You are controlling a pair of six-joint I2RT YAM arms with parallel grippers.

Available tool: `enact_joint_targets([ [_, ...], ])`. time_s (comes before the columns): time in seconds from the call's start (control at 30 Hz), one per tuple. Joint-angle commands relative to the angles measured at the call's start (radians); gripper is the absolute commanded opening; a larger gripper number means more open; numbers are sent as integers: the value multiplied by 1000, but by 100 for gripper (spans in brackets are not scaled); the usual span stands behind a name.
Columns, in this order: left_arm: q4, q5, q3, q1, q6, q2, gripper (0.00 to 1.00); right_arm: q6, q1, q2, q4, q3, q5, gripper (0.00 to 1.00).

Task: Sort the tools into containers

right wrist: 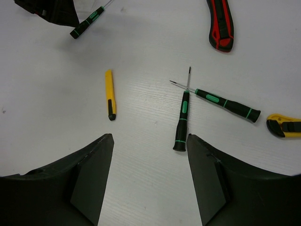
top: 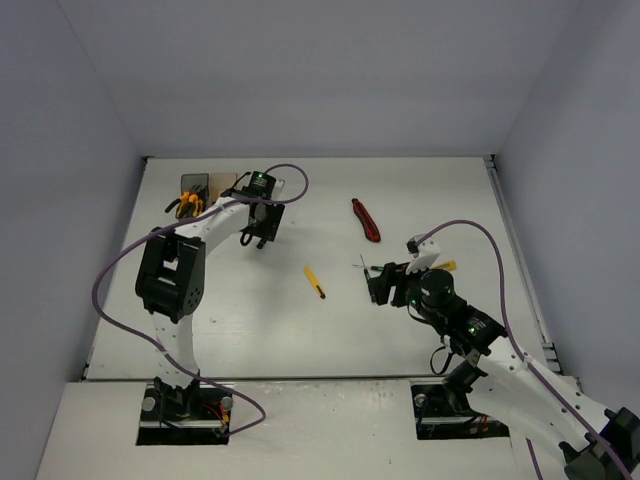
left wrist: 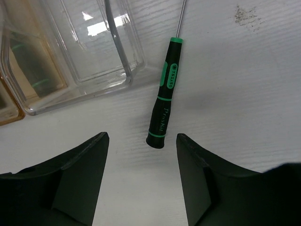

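Note:
My left gripper (top: pixel 262 238) (left wrist: pixel 141 139) is open and empty, just above the table. A black-and-green screwdriver (left wrist: pixel 162 101) lies just ahead of its jaws, beside the clear bin (left wrist: pixel 80 52). The amber bin (left wrist: pixel 8 110) shows at the left edge. My right gripper (top: pixel 372 285) (right wrist: pixel 149 139) is open and empty over two crossed screwdrivers, one (right wrist: pixel 182 117) close to its right finger and the other (right wrist: pixel 225 104) beyond. A yellow utility knife (right wrist: pixel 110 94) (top: pixel 315 282) lies to the left. A red-handled tool (right wrist: pixel 220 23) (top: pixel 366 220) lies farther back.
The dark grey bin (top: pixel 194 186) and amber bin (top: pixel 222 185) stand at the back left, with orange-handled pliers (top: pixel 188 205) in them. A yellow-and-black tool (right wrist: pixel 284 126) lies at the right. The left arm's cable loops over the bins. Walls close the table's sides.

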Motion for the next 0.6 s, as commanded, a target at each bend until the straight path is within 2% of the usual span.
enact_joint_targets([
  [0.0, -8, 51, 71, 2, 36, 6, 54, 15, -6, -17, 42, 6, -7, 61],
  [0.27, -11, 105, 99, -1, 16, 78, 48, 17, -6, -15, 37, 4, -7, 61],
  [0.3, -11, 108, 97, -1, 7, 85, 40, 18, -6, -15, 37, 4, -7, 61],
  [0.37, -11, 114, 96, -1, 1, 89, 37, 18, -6, -17, 35, 4, -5, 61],
  [0.47, -10, 129, 81, -3, -13, 84, 21, 20, -6, -26, 34, 0, -6, 61],
  [0.53, -8, 133, 72, -6, -22, 65, 14, 20, -6, -27, 34, -1, -6, 61],
  [0.57, -5, 137, 59, -11, -27, 50, 3, 21, -6, -29, 34, -2, -5, 61],
])
